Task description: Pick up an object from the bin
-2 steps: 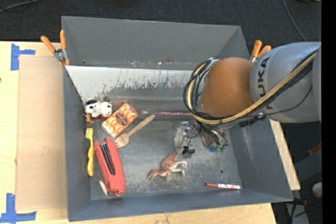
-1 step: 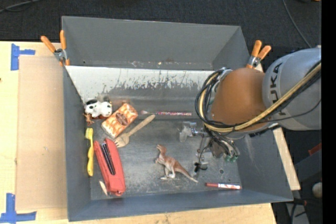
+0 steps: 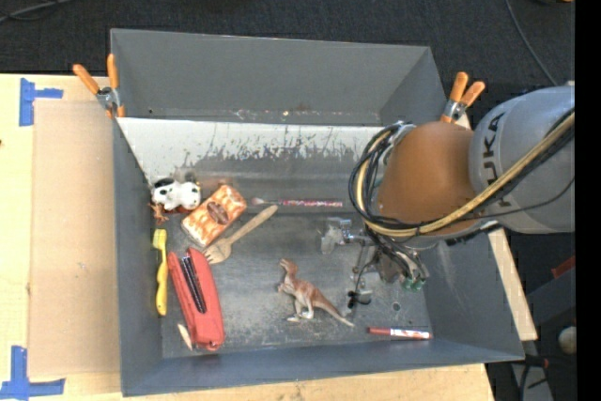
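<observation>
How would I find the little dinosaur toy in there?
Look in the grey metal bin, on its floor near the front wall, right of the middle. The dinosaur stands alone, between the red case on the left and the red pen on the right. It is the only tan figure with a long tail.

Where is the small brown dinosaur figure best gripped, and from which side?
Grip the small brown plastic dinosaur figure at its torso, probably straight down from above. It seems to lie flat on the floor of the grey metal bin; neck, legs and tail are thin, the torso thickest.
</observation>
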### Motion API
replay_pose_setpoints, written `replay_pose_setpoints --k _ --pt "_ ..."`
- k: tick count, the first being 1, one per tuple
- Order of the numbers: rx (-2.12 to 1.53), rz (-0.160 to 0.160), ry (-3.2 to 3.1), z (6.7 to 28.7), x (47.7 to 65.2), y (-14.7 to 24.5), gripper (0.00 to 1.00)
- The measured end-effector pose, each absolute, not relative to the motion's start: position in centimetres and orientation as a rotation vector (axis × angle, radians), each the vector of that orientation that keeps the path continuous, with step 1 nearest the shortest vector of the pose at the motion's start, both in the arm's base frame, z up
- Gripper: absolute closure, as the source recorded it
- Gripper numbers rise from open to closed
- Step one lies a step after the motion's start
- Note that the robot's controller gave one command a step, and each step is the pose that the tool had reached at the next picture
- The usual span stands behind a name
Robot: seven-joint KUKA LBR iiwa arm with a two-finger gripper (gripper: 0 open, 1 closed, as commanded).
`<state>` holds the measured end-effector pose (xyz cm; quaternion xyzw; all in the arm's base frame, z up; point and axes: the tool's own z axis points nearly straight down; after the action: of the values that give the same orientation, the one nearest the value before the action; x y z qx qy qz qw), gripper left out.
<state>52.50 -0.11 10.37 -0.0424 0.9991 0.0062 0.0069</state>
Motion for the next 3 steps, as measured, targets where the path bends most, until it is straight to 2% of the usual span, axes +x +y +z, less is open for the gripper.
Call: replay_pose_setpoints --k 1,2,3 --pt "-0.262 0.019 3.116 9.3 49.1 6.2 0.00" --pt "0.023 0.018 3.124 7.0 48.1 6.6 1.00" --pt "0.024 0.018 3.124 7.0 48.1 6.6 1.00"
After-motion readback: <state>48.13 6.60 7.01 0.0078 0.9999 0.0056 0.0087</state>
